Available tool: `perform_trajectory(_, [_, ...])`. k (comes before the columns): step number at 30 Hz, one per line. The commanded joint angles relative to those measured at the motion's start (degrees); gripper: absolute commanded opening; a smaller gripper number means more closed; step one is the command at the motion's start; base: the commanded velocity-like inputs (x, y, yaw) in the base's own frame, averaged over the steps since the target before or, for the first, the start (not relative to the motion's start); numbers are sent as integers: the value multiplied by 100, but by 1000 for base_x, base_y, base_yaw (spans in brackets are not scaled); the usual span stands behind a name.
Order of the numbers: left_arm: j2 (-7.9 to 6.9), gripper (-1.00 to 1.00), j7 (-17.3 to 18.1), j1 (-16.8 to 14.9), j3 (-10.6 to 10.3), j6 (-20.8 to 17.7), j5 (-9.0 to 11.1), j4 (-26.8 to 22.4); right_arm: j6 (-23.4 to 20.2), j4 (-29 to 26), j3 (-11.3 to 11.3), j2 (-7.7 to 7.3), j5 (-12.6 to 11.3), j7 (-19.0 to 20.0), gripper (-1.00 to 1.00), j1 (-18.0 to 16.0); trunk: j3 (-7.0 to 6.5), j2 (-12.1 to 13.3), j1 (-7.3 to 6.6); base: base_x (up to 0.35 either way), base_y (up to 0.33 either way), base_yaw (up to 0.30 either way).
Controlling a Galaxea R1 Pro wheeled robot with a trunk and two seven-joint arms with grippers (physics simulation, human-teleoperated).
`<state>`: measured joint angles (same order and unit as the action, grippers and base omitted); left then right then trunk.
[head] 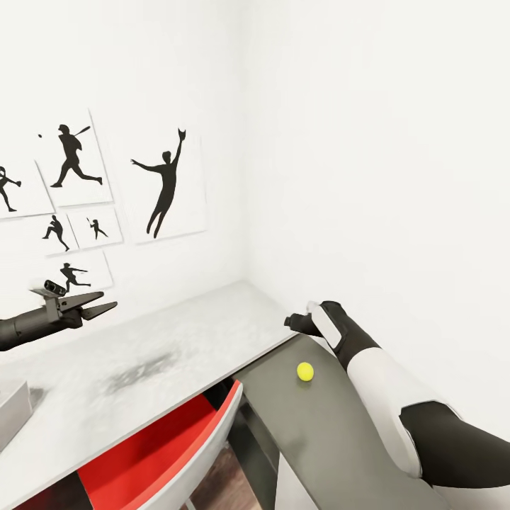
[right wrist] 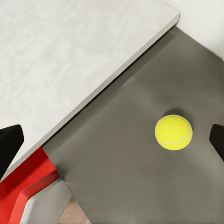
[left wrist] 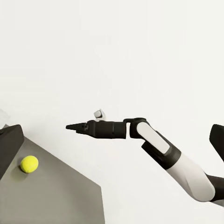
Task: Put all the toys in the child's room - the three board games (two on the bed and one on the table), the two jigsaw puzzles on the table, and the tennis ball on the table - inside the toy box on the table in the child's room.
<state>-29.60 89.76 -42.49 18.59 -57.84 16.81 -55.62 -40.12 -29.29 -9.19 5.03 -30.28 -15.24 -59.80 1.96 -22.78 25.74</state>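
The tennis ball (head: 305, 371) (right wrist: 173, 132), small and yellow-green, rests on the table's lower dark grey wing (head: 333, 439). My right gripper (head: 290, 322) (right wrist: 112, 142) hovers open above the wing, a little beyond the ball toward the pale grey table top (head: 177, 354). In the right wrist view the ball lies below the gap between the fingers, closer to one fingertip (right wrist: 217, 140). My left gripper (head: 105, 302) hangs open in the air over the table's left part, holding nothing. A light grey corner of the toy box (head: 10, 411) shows at the left edge. The board games, jigsaw puzzles and bed are out of view.
A red-seated chair with a white shell (head: 163, 446) is tucked under the table's front edge beside the wing. White walls close in behind and to the right. Black sports-silhouette pictures (head: 166, 188) hang on the back wall.
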Motion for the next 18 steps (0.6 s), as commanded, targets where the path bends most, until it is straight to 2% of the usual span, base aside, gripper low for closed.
perform_trajectory(1, [-2,100,24,-5,0,-61,-3,0,-13,-7,-31,-3,-64,-52,100,-6,16,-14,4,0,0,0])
perform_trajectory(18, [0,100,24,-5,1,-54,24,-31,-27,31,-2,-12,-74,-65,100,-6,151,-14,4,0,0,0])
